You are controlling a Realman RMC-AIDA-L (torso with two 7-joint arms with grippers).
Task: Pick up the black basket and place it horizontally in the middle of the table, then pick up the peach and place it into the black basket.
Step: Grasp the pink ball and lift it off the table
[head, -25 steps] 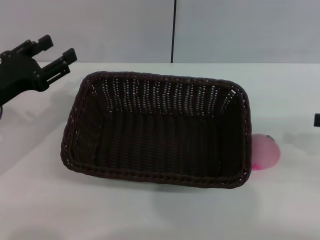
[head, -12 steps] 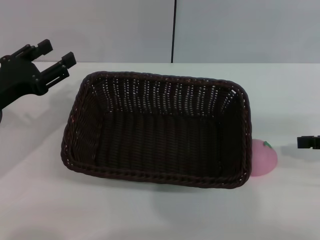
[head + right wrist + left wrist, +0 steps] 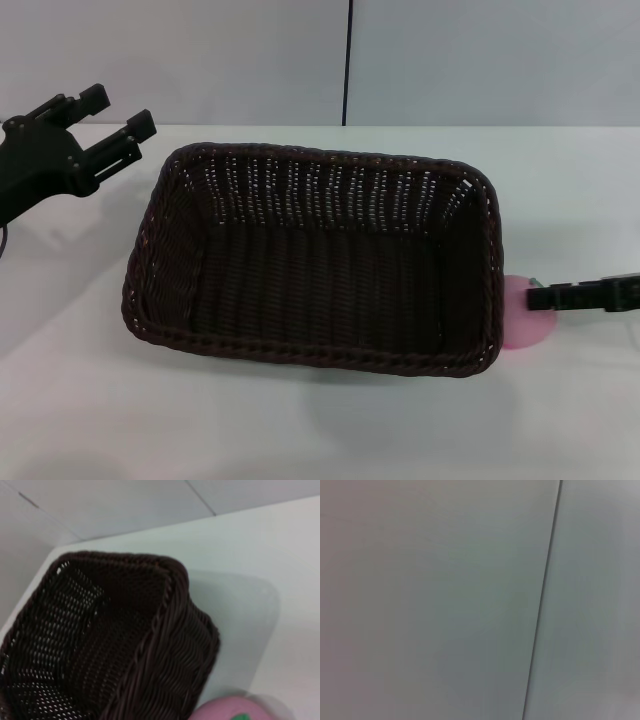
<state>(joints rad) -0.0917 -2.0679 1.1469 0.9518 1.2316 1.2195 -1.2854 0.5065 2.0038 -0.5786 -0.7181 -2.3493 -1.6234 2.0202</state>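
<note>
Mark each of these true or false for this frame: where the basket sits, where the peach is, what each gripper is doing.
1. The black basket lies flat on the table, open side up. True.
2. The peach is inside the basket. False: it sits on the table just outside the basket's right end.
3. The right gripper reaches in at the peach from the right. True.
4. The left gripper grips the basket rim. False: it is open, raised clear of the basket at far left.
5. The basket holds several items. False: it is empty.
</note>
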